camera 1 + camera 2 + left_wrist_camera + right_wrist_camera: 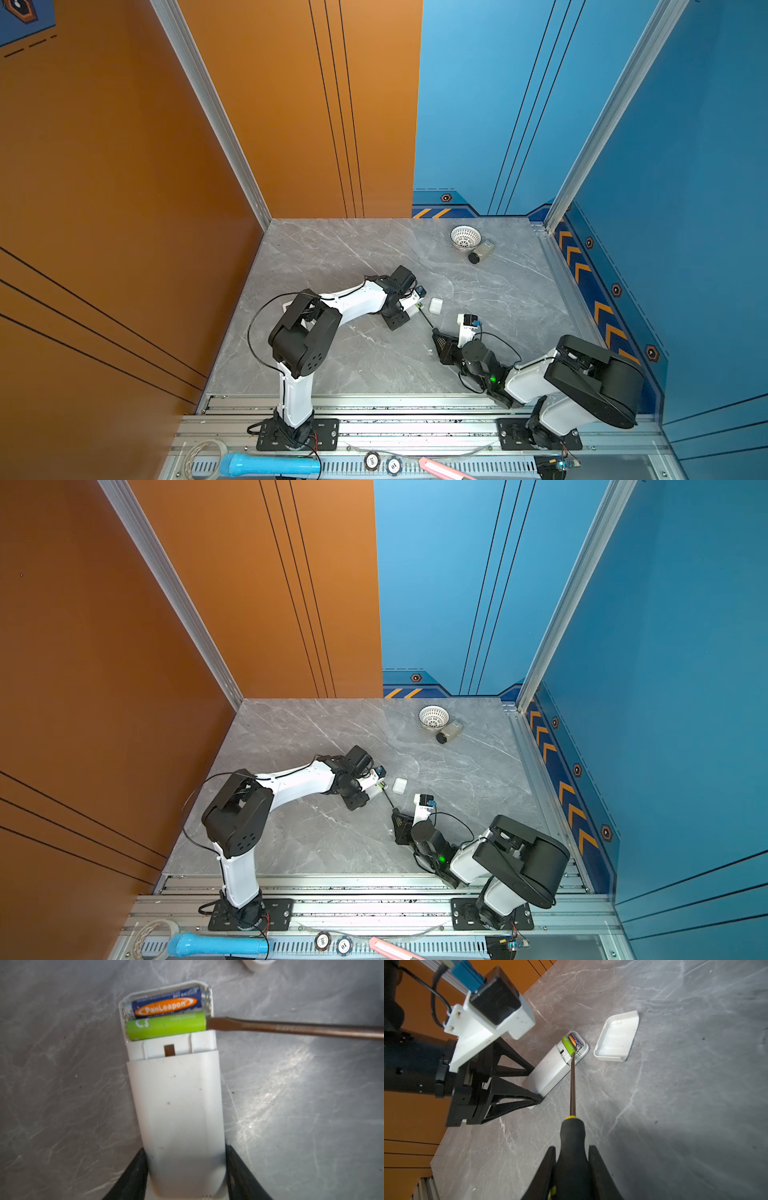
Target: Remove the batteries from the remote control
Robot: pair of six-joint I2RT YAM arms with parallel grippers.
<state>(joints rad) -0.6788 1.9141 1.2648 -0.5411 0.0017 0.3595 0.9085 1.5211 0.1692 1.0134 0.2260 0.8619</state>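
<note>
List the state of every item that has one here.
remote control, compartment open.
cover, off, lying inner side up beside the remote control.
screwdriver, held by its handle.
green battery, in the compartment, screwdriver tip at its end.
blue battery, seated in the compartment.
left gripper, shut on the remote control.
right gripper, shut on the screwdriver.
jar, lying on its side.

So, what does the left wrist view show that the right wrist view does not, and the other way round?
Only the left wrist view: the readable PanLeapon print on the blue-and-orange battery.

Only the right wrist view: the right gripper shut on the screwdriver handle, and the whole detached white cover beside the remote control.

Both: the left gripper clamping the remote control, its compartment open with the green battery and the blue-and-orange battery inside, and the screwdriver tip at the green battery's end.
</note>
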